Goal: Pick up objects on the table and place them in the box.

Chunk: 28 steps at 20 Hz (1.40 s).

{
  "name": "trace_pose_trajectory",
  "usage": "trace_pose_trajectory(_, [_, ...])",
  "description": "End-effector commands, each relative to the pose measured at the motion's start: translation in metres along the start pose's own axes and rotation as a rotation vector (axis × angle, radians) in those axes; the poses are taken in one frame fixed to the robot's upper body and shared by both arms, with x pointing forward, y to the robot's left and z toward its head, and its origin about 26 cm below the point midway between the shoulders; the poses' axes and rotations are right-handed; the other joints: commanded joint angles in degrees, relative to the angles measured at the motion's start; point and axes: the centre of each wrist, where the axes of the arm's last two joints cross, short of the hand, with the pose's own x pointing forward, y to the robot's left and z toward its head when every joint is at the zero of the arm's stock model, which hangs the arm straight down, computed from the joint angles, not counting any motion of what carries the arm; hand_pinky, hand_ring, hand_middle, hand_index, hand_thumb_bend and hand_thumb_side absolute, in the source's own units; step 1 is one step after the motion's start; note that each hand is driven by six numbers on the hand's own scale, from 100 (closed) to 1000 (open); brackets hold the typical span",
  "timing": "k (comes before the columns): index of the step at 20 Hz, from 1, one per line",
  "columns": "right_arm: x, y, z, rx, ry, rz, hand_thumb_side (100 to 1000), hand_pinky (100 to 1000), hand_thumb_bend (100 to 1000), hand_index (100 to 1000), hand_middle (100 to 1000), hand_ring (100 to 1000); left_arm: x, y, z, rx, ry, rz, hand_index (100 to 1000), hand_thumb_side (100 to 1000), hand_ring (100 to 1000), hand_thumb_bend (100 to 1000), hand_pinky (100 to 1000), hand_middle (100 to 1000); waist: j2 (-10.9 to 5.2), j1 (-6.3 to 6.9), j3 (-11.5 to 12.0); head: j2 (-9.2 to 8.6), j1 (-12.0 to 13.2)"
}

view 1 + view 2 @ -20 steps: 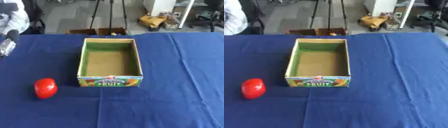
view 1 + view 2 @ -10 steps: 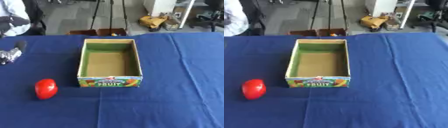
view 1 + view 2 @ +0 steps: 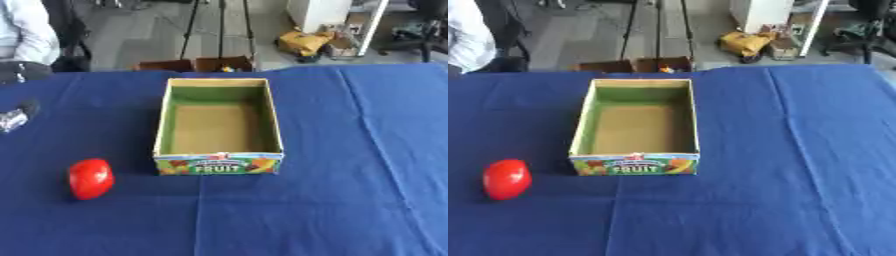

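Note:
A red rounded object (image 3: 91, 178) lies on the blue tablecloth (image 3: 350, 165) at the left, in front of and left of the box. The cardboard box (image 3: 219, 126), green inside with "FRUIT" on its front panel, stands open and empty at the middle of the table. Only a bit of my left hand (image 3: 17, 116) shows at the far left edge of the left eye view, well behind the red object and apart from it; its fingers are cut off by the edge. My right hand shows in neither view.
Beyond the table's far edge stand a tripod's legs, a small brown box (image 3: 194, 65) on the floor and a yellow bag (image 3: 304, 42). A person's sleeve (image 3: 26, 35) shows at the back left.
My left hand has drawn further out toward the left edge of the view. The red object and the box have not moved.

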Motion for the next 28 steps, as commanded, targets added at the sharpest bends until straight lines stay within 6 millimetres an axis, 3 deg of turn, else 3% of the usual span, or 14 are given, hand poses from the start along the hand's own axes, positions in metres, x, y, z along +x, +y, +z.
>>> trace_pose_trajectory(1, [0.003, -0.001, -0.008, 0.024, -0.028, -0.003, 800, 711, 100, 795, 572, 799, -0.012, 0.011, 0.008, -0.142, -0.066, -0.067, 1000, 1000, 927, 231, 893, 980, -0.58, 0.05, -0.16, -0.67, 0.37])
trace_pose_trajectory(4, [0.003, -0.001, -0.008, 0.026, -0.026, -0.004, 800, 712, 100, 795, 571, 800, -0.016, 0.01, 0.007, -0.192, -0.083, -0.064, 1000, 1000, 936, 485, 905, 999, -0.53, 0.06, -0.25, -0.84, 0.54])
trace_pose_trajectory(6, [0.003, -0.001, -0.008, 0.028, -0.024, -0.004, 800, 713, 100, 795, 570, 801, -0.019, 0.01, 0.007, -0.223, -0.085, -0.066, 1000, 1000, 938, 528, 906, 1000, -0.52, 0.07, -0.29, -0.89, 0.58])
trace_pose_trajectory(7, [0.003, -0.001, -0.008, 0.03, -0.023, -0.004, 799, 713, 100, 795, 569, 801, -0.02, 0.009, 0.007, -0.241, -0.08, -0.067, 1000, 1000, 945, 611, 924, 1000, -0.51, 0.1, -0.33, -0.91, 0.68])
trace_pose_trajectory(10, [0.003, -0.001, -0.007, 0.032, -0.02, -0.004, 797, 714, 100, 795, 568, 802, -0.025, 0.007, 0.006, -0.27, -0.065, -0.065, 1000, 1000, 954, 615, 935, 1000, -0.43, 0.21, -0.44, -1.05, 0.78])
trace_pose_trajectory(16, [0.003, 0.0, -0.007, 0.031, -0.019, -0.006, 790, 715, 100, 795, 563, 798, -0.026, -0.006, -0.001, -0.356, -0.114, -0.049, 1000, 1000, 977, 508, 979, 1000, -0.17, 0.35, -0.58, -1.12, 0.7])
trace_pose_trajectory(19, [0.003, 0.0, -0.007, 0.033, -0.018, -0.007, 787, 716, 100, 793, 559, 797, -0.027, -0.012, -0.004, -0.402, -0.134, -0.027, 1000, 1000, 988, 564, 996, 1000, -0.05, 0.49, -0.62, -0.96, 0.54])
trace_pose_trajectory(28, [0.003, 0.003, -0.007, 0.04, -0.014, -0.014, 781, 718, 100, 792, 554, 797, -0.026, -0.028, -0.018, -0.522, -0.154, -0.033, 1000, 1000, 956, 560, 947, 1000, 0.33, 0.76, -1.18, -1.08, 0.68])
